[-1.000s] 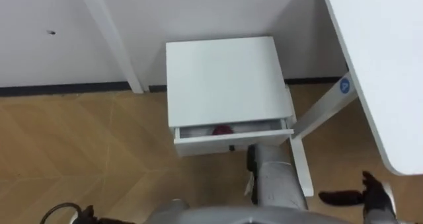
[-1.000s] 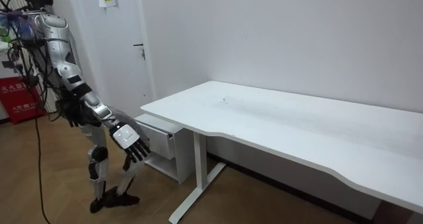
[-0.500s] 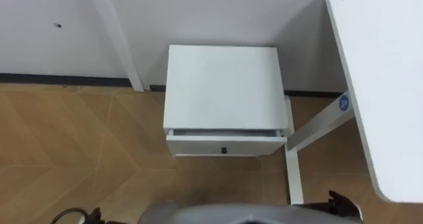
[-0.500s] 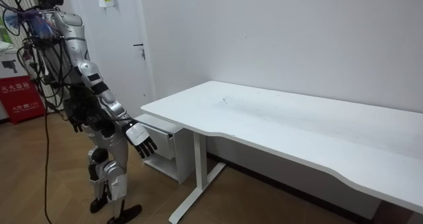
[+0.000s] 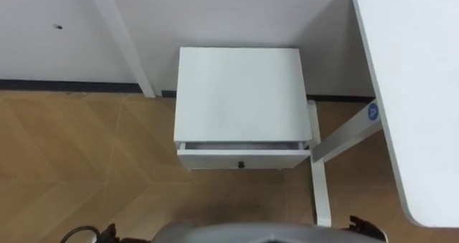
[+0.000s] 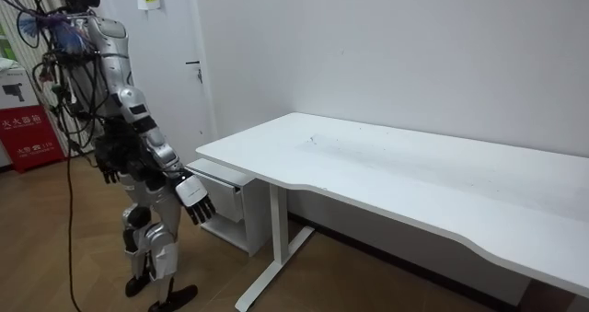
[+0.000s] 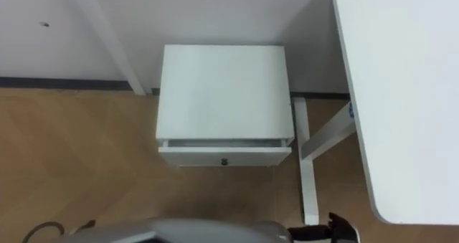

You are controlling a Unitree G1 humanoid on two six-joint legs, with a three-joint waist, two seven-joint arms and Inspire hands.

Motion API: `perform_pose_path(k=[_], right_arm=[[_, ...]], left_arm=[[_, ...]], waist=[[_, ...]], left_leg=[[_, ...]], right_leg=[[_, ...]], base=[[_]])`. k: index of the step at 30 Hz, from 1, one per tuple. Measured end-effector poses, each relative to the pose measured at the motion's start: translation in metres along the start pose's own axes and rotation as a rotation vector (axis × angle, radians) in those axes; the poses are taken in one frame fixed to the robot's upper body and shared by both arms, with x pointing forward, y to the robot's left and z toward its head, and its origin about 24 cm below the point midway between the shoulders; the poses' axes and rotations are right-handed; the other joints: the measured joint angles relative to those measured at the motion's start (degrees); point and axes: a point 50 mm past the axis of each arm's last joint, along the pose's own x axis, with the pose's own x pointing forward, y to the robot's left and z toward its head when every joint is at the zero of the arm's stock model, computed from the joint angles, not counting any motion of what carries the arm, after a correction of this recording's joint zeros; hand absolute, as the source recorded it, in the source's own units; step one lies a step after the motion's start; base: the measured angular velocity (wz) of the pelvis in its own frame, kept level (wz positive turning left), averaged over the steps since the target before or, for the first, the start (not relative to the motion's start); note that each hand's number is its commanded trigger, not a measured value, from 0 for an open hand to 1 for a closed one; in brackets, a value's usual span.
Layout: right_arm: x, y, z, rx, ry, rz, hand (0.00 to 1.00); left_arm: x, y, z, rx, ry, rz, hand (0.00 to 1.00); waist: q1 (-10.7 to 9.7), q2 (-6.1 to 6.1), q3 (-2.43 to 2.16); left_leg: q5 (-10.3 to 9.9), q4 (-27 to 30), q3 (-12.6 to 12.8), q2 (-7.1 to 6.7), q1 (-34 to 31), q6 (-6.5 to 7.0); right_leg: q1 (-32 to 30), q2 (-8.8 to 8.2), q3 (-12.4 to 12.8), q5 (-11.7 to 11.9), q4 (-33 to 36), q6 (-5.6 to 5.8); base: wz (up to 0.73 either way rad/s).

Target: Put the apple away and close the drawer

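The white drawer cabinet (image 5: pixel 240 92) stands against the wall straight ahead of me. Its top drawer (image 5: pixel 242 159), with a small dark knob, is pushed in almost all the way, leaving a narrow gap at its top edge. What lies inside is hidden. My right hand (image 6: pixel 196 202) hangs open in front of the drawer, apart from it, and its dark fingertips (image 5: pixel 364 225) peek in at the lower right of the left eye view. My left hand (image 6: pixel 108 173) stays low at my far side, partly hidden by my body. I stand upright facing the cabinet.
A large white desk (image 5: pixel 419 92) runs along my right, and its white leg and foot (image 5: pixel 320 189) stand close beside the cabinet. A white post (image 5: pixel 118 39) leans at the wall to the left. Wooden floor (image 5: pixel 79 164) lies open on the left.
A second ago the drawer stood further out with a red apple showing and my right arm reached toward it. Now the drawer is nearly in, the arm has drawn back and I stand straighter.
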Motion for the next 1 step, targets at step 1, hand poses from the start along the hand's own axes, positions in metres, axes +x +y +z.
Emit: perform_pose_path(k=[1], right_arm=[[0.0, 0.0003, -0.0001, 0.001, 0.0, 0.005, 0.0]], left_arm=[[-0.0004, 0.0002, -0.0025, 0.0, 0.007, 0.0, 0.0]], waist=[[0.0, 0.06, -0.01]], left_leg=[[0.0, -0.3, 0.0, -0.02, 0.3, -0.02]], right_leg=[[0.2, 0.0, 0.0, 0.0, 0.0, 0.0]], base=[[-0.05]])
